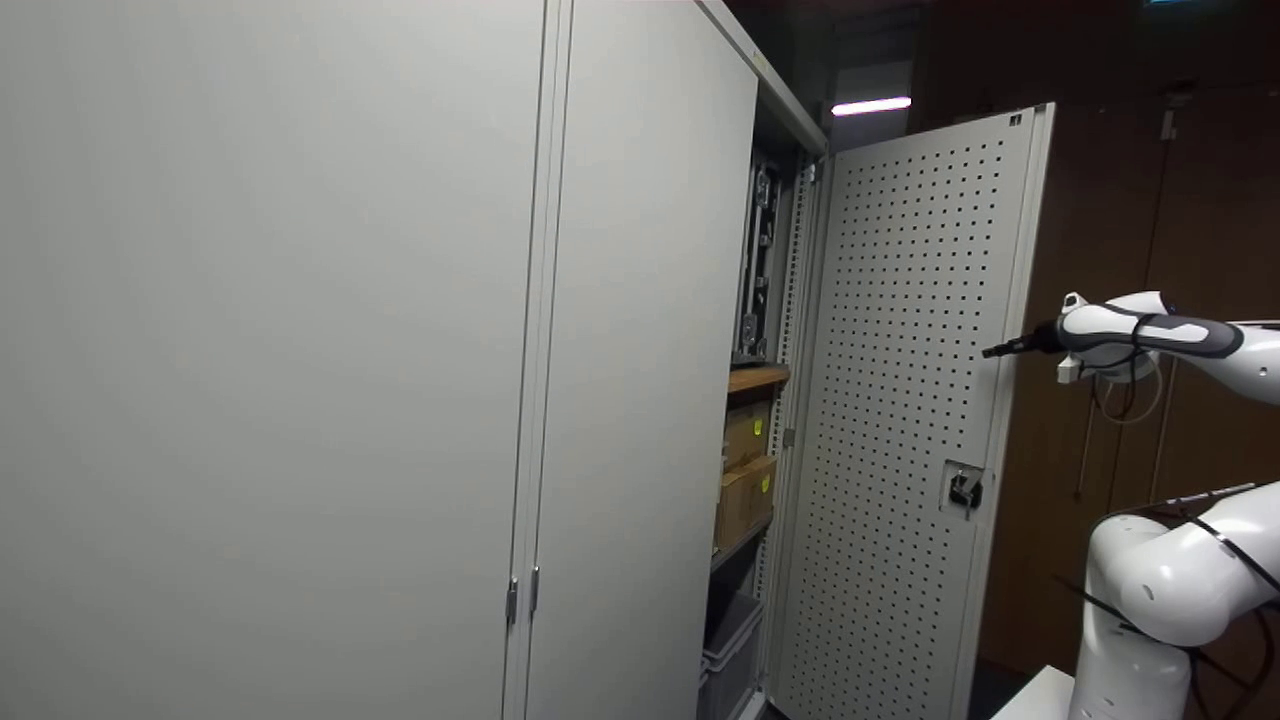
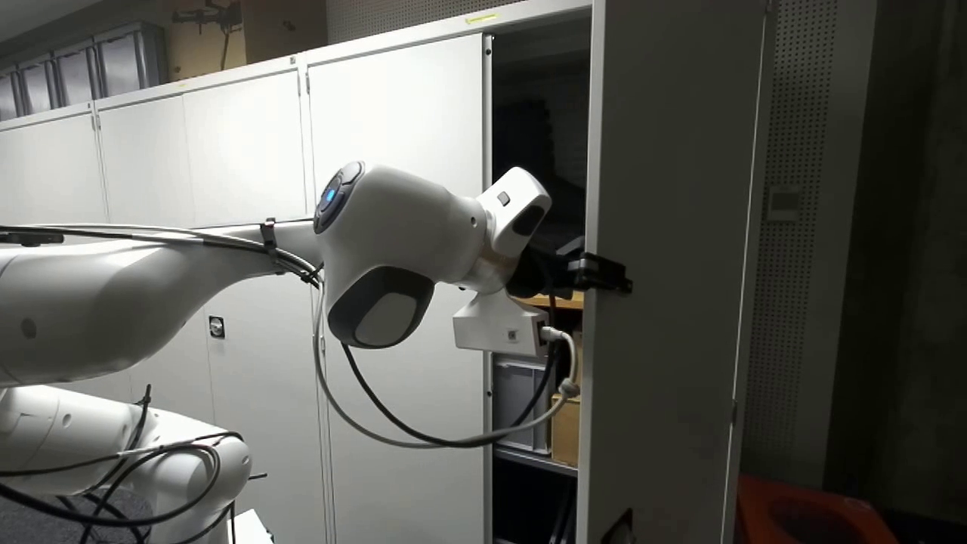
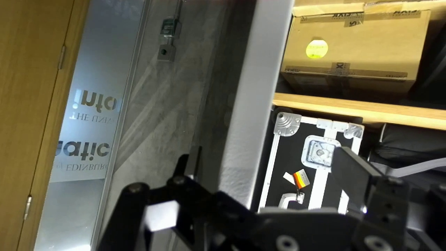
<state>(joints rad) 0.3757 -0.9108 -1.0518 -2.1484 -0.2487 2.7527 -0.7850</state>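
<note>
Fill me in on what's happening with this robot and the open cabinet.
A robot arm has its gripper at the free edge of a swung-open cabinet door. The jaws stand open, with the fingers on either side of that edge; whether either one touches the door, I can't tell. Inside the cabinet, a black case with metal trim stands on a wooden shelf, with cardboard boxes below it.
</note>
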